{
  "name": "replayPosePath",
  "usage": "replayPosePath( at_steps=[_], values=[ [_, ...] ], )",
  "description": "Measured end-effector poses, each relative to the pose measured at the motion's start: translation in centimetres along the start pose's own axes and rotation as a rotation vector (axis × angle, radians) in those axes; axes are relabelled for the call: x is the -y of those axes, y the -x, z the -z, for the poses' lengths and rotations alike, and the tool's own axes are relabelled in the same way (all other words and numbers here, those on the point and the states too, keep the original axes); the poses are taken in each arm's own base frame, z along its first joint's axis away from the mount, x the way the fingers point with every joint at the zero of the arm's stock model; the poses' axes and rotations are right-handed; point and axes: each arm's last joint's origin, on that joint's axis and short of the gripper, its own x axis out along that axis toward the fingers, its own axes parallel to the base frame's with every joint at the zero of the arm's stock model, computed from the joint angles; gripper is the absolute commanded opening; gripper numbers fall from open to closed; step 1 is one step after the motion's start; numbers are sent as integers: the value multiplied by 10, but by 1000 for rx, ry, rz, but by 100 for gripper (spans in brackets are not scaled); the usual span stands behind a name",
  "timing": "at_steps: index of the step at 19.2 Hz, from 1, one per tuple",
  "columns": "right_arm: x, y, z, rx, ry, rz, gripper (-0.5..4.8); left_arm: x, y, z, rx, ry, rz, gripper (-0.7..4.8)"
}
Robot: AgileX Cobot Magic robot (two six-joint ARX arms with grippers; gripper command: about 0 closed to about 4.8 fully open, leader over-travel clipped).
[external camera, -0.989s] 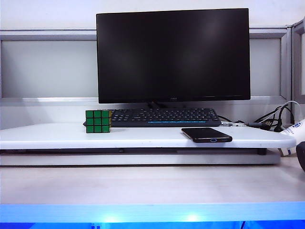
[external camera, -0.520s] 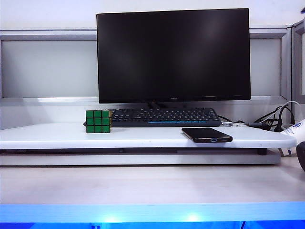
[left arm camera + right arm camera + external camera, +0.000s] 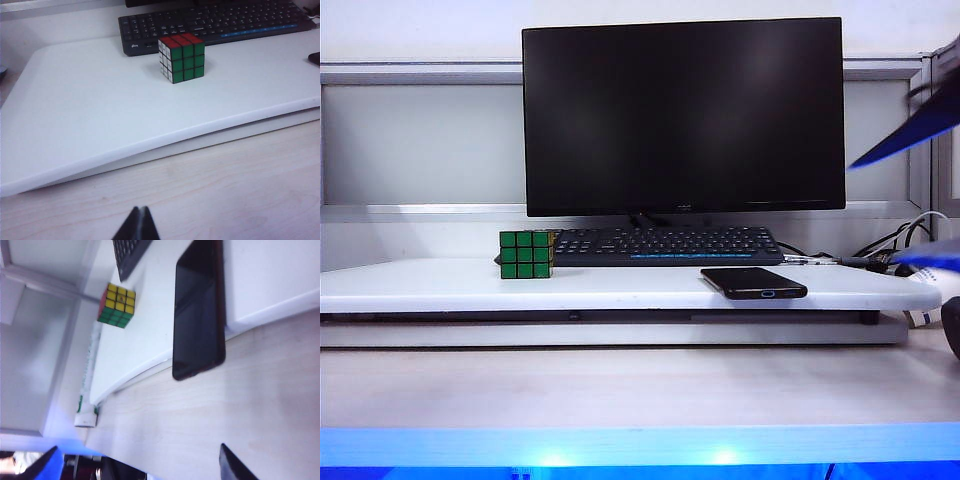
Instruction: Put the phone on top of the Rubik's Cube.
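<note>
The slim glossy black phone (image 3: 753, 283) lies flat at the smooth white board's (image 3: 440, 285) right front edge, well apart from the blocky gridded cube (image 3: 526, 254), while the right tool (image 3: 140, 462), fingers wide apart, has newly swung blurred into the right edge and the left tool (image 3: 136, 227) rests pinched together.

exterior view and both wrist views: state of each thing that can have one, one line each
monitor, screen dark
phone, lying flat, screen dark, one end past the white board's front edge
Rubik's Cube, on the board, nothing on top
keyboard, flat under the monitor
left gripper, shut, low over the desk
right gripper, open, near the phone, empty
</note>
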Motion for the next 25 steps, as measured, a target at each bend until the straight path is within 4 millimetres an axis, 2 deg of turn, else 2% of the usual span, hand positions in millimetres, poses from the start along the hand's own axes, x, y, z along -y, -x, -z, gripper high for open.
replayPosePath(
  at_steps=[5, 11, 17, 18, 19, 20, 22, 23, 25],
  values=[
    [19, -52, -13, -102, -51, 23, 401, 0, 0, 0, 0, 0, 1, -6],
    [27, -73, -29, -80, -70, 14, 400, 3, 0, -1, 22, -3, 115, -5],
    [43, -94, -37, -92, -119, 54, 381, 4, 0, -2, 25, -3, 127, -5],
    [44, -97, -39, -96, -122, 53, 348, 4, 0, -2, 25, -3, 127, -5],
    [45, -99, -39, -97, -126, 54, 274, 4, 0, -2, 25, -3, 127, -5],
    [45, -99, -39, -97, -130, 54, 230, 4, 0, -2, 25, -3, 127, -5],
    [45, -99, -39, -109, -142, 44, 211, 4, 0, -2, 25, -3, 127, -5],
    [44, -100, -38, -114, -141, 41, 140, 4, 0, -2, 25, -3, 127, -5],
    [43, -101, -36, -123, -144, 38, 102, 4, 0, -2, 25, -3, 127, -5]
  ],
)
